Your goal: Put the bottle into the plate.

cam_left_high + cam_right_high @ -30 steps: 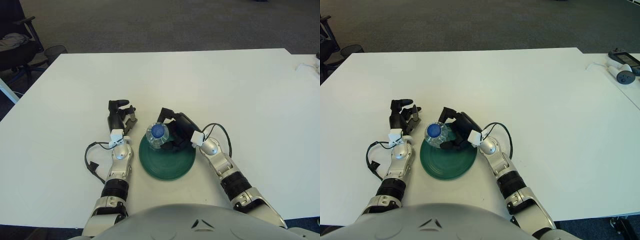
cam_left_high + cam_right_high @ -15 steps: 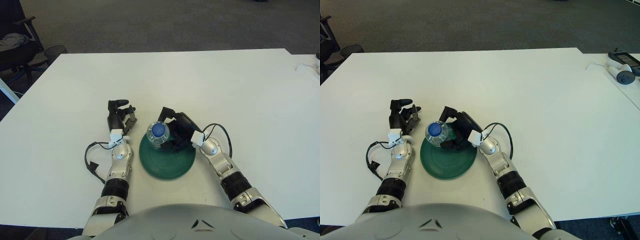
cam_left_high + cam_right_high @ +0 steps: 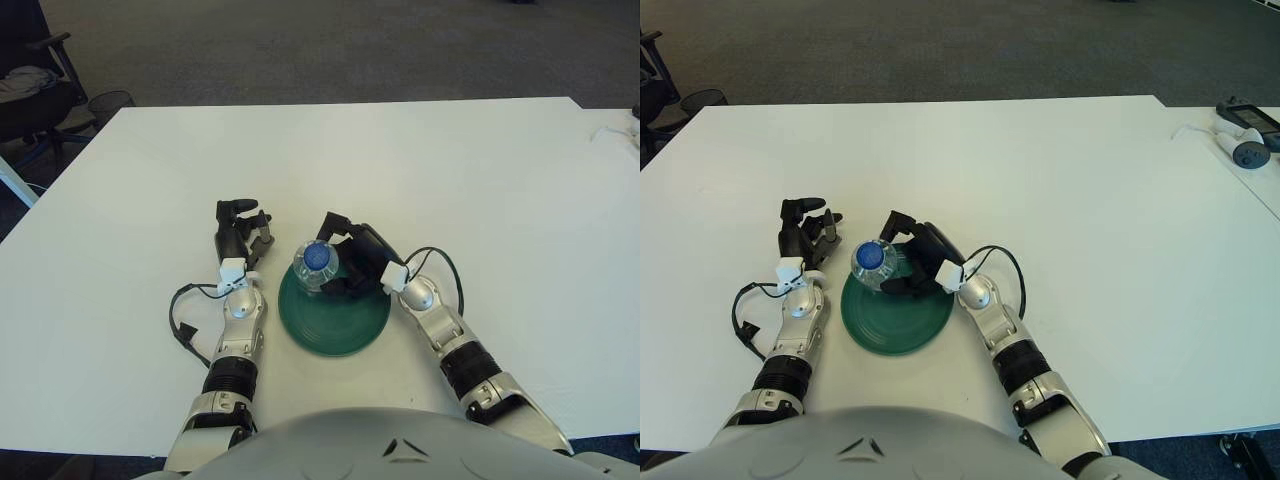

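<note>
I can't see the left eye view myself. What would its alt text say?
The robot's right hand grips a clear bottle with a blue cap, upright over the far rim of a green plate on a white table. Its left hand shows left of the plate, holding nothing.

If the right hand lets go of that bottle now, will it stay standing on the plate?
Probably not reliably. The bottle is clear plastic, likely light, and stands tall over the green plate's far rim, so it may tip and roll. The right hand grips it; the left hand shows beside the plate.
</note>
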